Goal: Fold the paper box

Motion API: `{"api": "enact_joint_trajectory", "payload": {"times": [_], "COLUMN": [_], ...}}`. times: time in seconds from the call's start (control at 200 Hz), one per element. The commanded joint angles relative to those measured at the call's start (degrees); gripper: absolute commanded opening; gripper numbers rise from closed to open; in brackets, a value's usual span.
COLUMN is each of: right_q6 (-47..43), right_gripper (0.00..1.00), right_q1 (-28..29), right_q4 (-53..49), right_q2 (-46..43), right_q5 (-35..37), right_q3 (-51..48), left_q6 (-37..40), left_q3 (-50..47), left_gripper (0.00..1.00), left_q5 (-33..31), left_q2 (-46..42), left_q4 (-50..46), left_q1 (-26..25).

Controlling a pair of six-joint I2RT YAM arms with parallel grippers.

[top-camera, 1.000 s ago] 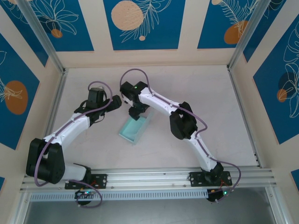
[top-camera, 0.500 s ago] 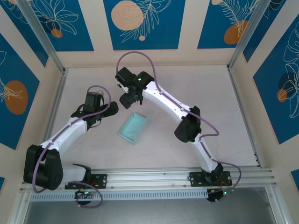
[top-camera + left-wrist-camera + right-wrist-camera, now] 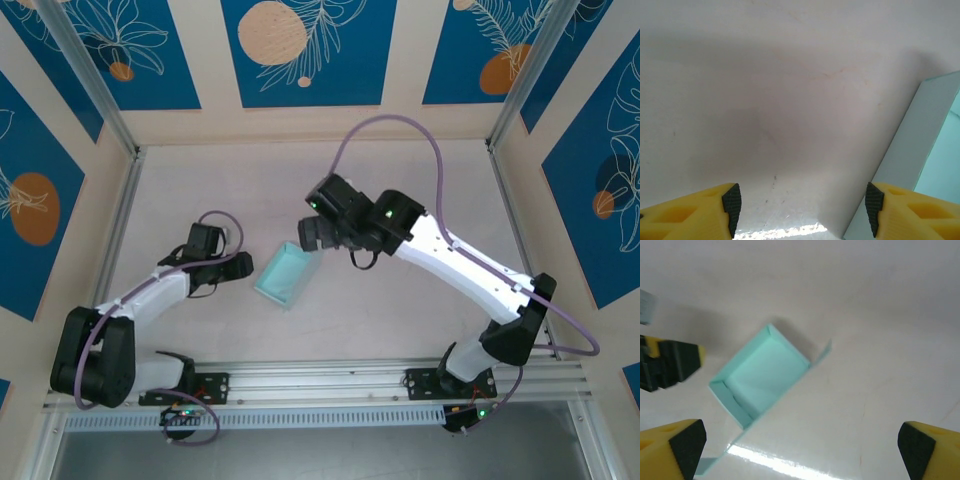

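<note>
The paper box (image 3: 284,276) is an open mint tray lying on the white table between the two arms. In the right wrist view the paper box (image 3: 760,372) shows its hollow inside, with a long flap running along its right side. My left gripper (image 3: 243,266) sits low just left of the box, open, with bare table between its fingers. In the left wrist view the left gripper (image 3: 802,207) has the box's pale wall (image 3: 920,135) beyond its right finger. My right gripper (image 3: 303,238) hovers over the box's far corner. The right gripper (image 3: 802,445) stands wide open and holds nothing.
A metal rail (image 3: 320,375) runs along the near edge by the arm bases. Metal frame bars (image 3: 118,225) border the table's sides, and patterned blue walls (image 3: 300,50) close it in. The right arm's cable (image 3: 390,125) loops high over the far table.
The right arm swung from the box's far left over to its right side, and its jaws widened. The left gripper drew back toward the near left and narrowed a little. The box stayed put.
</note>
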Motion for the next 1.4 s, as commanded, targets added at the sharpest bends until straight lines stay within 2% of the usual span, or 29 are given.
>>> {"api": "enact_joint_trajectory", "payload": {"times": [0.0,0.14,0.385,0.625,0.775,0.87,1.12,1.255,1.395], "right_q6": [11.0,12.8,10.3,8.4,2.4,-2.3,-15.1,-21.5,-26.0], "right_gripper": [1.0,1.0,0.99,0.8,0.63,0.57,0.54,0.54,0.58], "right_q1": [0.5,1.0,0.0,-2.5,-4.5,-5.6,-10.2,-13.0,-15.2], "right_q4": [5.4,6.3,8.0,7.6,9.3,9.1,12.9,15.4,13.8], "right_q2": [-1.0,1.6,7.9,9.5,10.6,12.0,15.0,17.2,20.8], "right_q5": [-4.1,-6.5,-10.3,-11.1,-15.2,-16.6,-24.9,-31.9,-34.4], "right_q3": [-4.8,-5.8,-2.4,-3.9,-3.5,-2.1,0.8,3.2,8.9], "left_q6": [-0.8,-0.5,0.0,-1.6,-3.7,-5.7,-13.8,-18.4,-21.7], "left_q3": [-1.8,-2.2,-1.9,-2.4,-3.2,-4.3,-8.7,-10.3,-10.4], "left_gripper": [0.65,0.62,0.56,0.53,0.51,0.5,0.47,0.46,0.46], "left_q5": [3.1,3.8,3.3,5.1,6.3,7.3,6.8,4.9,1.9], "left_q2": [0.3,2.6,5.1,6.5,5.7,4.4,0.1,-0.6,0.4], "left_q4": [4.0,5.4,6.5,8.2,9.3,10.7,15.9,19.9,23.2], "left_q1": [-0.4,-1.6,-2.7,-5.6,-7.8,-9.3,-14.5,-19.5,-25.3]}}
